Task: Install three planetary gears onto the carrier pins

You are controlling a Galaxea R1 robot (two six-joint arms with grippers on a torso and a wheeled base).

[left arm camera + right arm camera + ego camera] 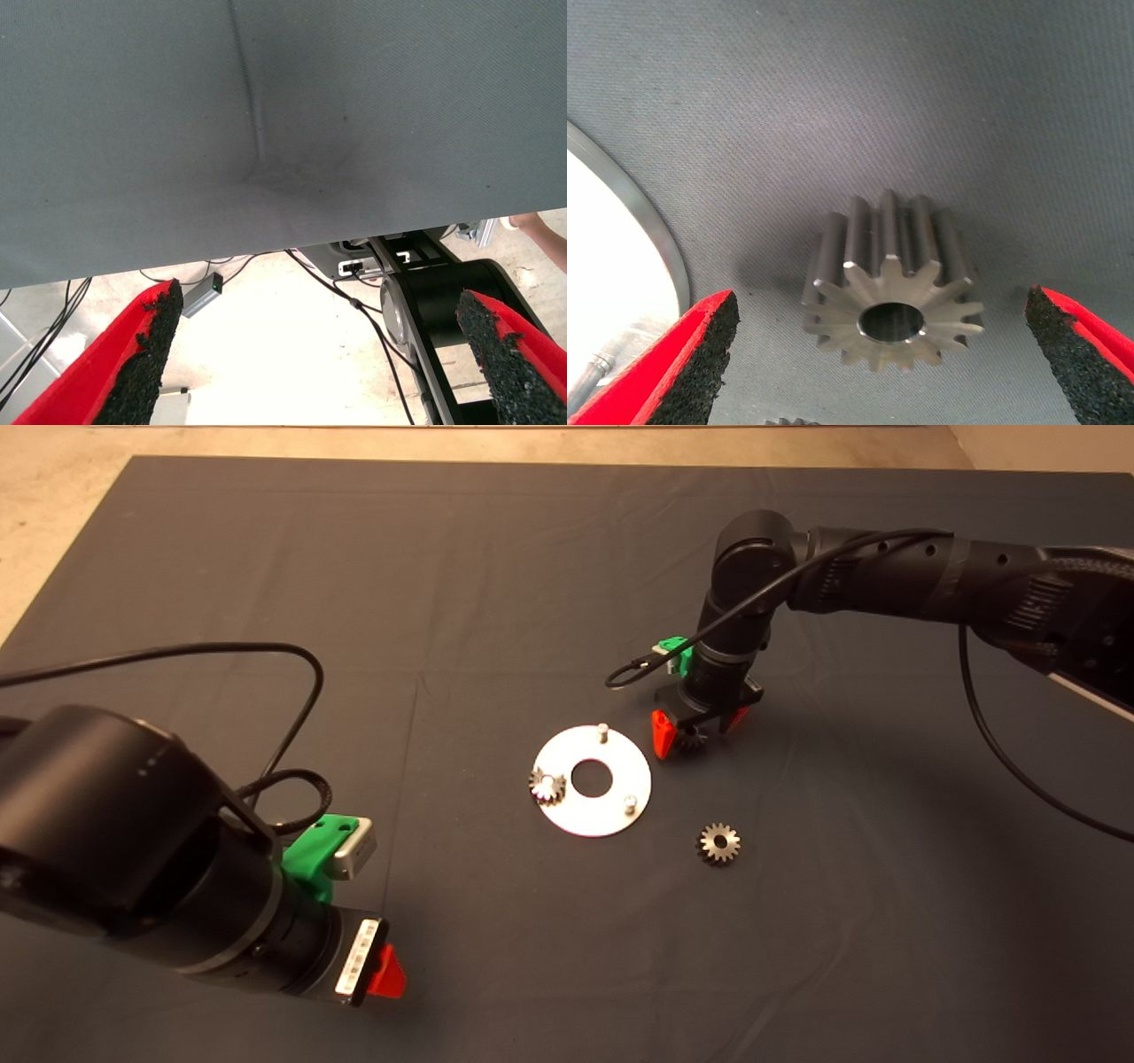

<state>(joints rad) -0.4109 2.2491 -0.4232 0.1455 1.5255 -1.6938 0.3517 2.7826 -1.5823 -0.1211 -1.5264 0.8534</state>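
Two grippers show, one waiting and one at work. Nearest, at the lower left, the left gripper (319,354) hangs off a thick black arm over the mat's near part; its red fingers (146,354), faced with rough black crumbly pads, stand spread with nothing between them. Only one red fingertip of it shows from above. Its wrist view takes in the mat's edge, pale floor, loose cables and a dark robot part beyond.

On the woven grey mat (266,558), right of centre, a loose gear (718,842) lies flat: dull silver metal, pointed teeth all round, a round centre hole. Left of it and a little farther lies the disc (594,815), a flat, bright, smooth ring with a wide centre hole. A second gear (547,785) sits at its left edge on a peg, overhanging the rim. Two bare pegs stand on the disc, one at the near right (630,803) and one at the far side (601,732), both short, shiny cylinders.

Just beyond the disc's right edge, the right gripper (691,735) points down over the third gear (890,288), its fingers (682,363) spread to either side and clear of the teeth. From above, the gripper body hides most of this gear. Close up, its teeth are straight, its face chamfered.
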